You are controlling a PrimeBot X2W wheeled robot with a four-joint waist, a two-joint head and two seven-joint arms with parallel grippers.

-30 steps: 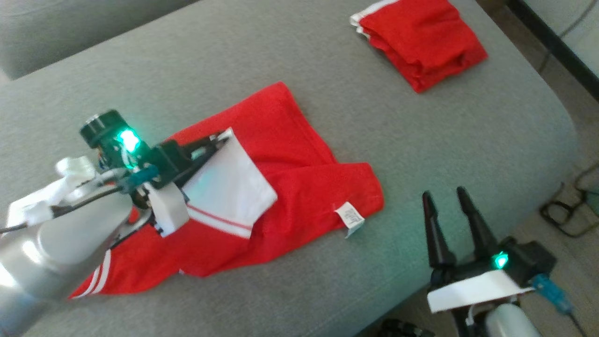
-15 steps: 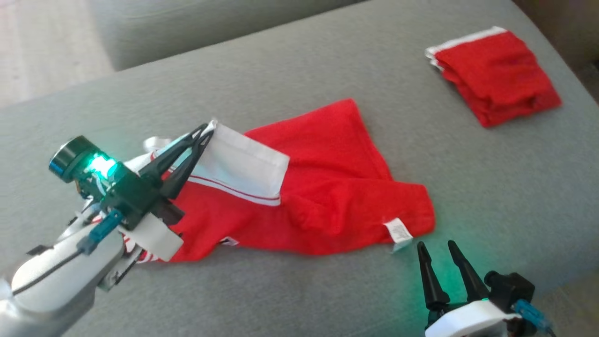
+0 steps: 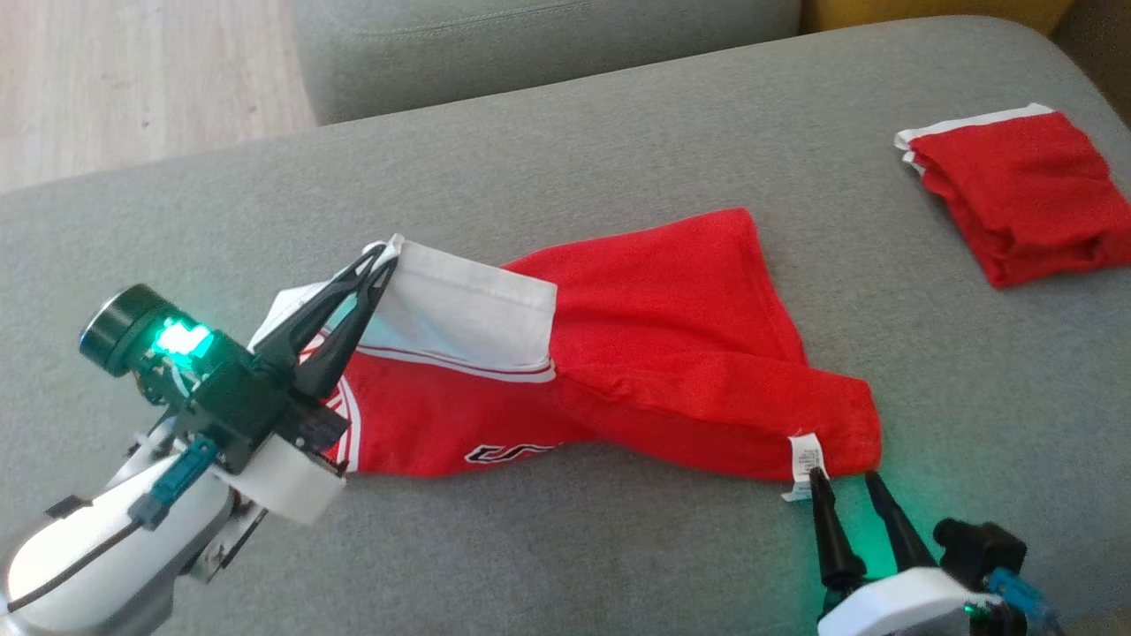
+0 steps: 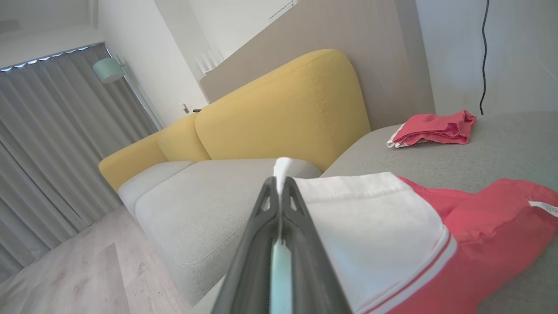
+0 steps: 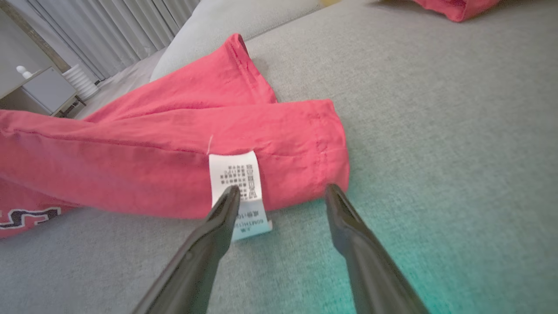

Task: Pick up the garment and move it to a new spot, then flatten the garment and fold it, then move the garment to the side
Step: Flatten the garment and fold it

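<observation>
The garment [image 3: 671,353] is a red shirt with a white sleeve, stretched out across the grey sofa seat [image 3: 618,132]. My left gripper [image 3: 384,261] is shut on the white sleeve's edge and holds it lifted; in the left wrist view the left gripper [image 4: 281,183] pinches white cloth [image 4: 370,226]. My right gripper [image 3: 844,477] stands open at the garment's near right corner, beside the white label [image 3: 802,459]. In the right wrist view the right gripper [image 5: 283,192] straddles that red corner [image 5: 305,144], one fingertip over the label [image 5: 237,174].
A second red garment [image 3: 1025,203] lies folded at the seat's far right, also seen as a folded red garment [image 4: 436,128] in the left wrist view. Yellow backrests [image 4: 283,109] rise behind. Wooden floor [image 3: 132,79] lies beyond the seat's left edge.
The head camera has shifted. My left gripper has drawn the white sleeve out, so the garment lies longer and less bunched. My right gripper now reaches the labelled corner.
</observation>
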